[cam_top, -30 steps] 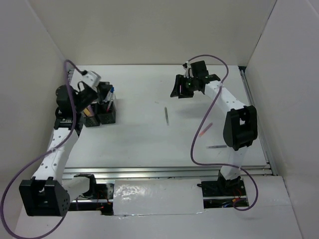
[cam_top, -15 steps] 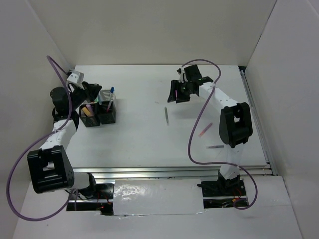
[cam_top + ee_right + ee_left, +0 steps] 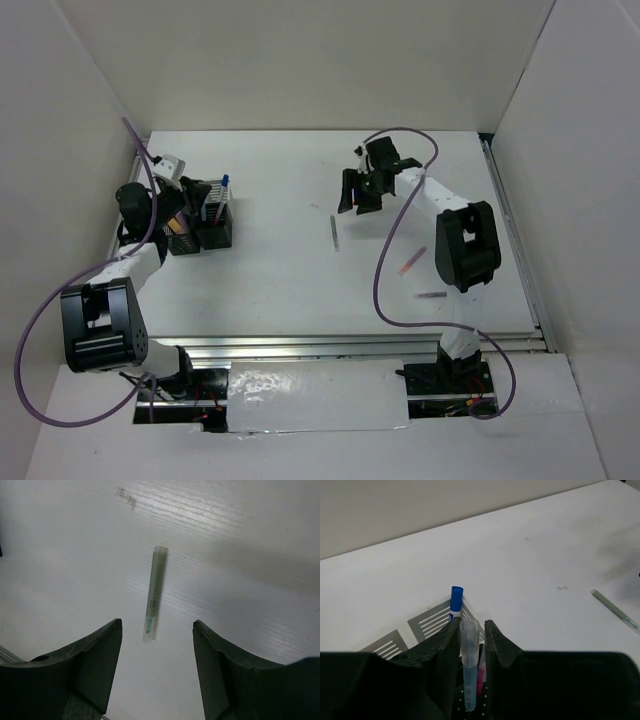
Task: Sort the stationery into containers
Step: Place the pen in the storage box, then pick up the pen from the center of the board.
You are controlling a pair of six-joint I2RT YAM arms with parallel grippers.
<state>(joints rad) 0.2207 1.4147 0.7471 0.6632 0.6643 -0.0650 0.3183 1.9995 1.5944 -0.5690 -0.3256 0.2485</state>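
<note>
At the far left of the surface (image 3: 290, 290), our left pincer (image 3: 473, 630) is held almost level over the cups (image 3: 213, 236), with a clear pen (image 3: 468, 670) standing between its fingers (image 3: 451, 650) and pointing down into the cup below. The pen touches the left finger, and on the right side there seems to be a thin gap, so we cannot tell whether the pen is clenched or free. We judge that the pincer is so high and so level because the pen must drop tip first through the narrow mouth and not catch on the mesh wall. A blue-capped pen (image 3: 456, 597) already stands in a cup just behind, and something pink shows beside the clear pen lower down. On the far middle of the surface, our right pincer (image 3: 156, 624) is released, jaws wide, nothing between them. It looks down at a grey pen (image 3: 153, 594) that lies flat and alone. The fingers stand on both sides of the pen's long axis, which we think is the right way to close across its thin body. Near the right arm, a pink pen (image 3: 411, 262) and a dark pen (image 3: 433, 295) lie on the surface, well apart from the cups and not yet sorted, so the task is only partly done.
</note>
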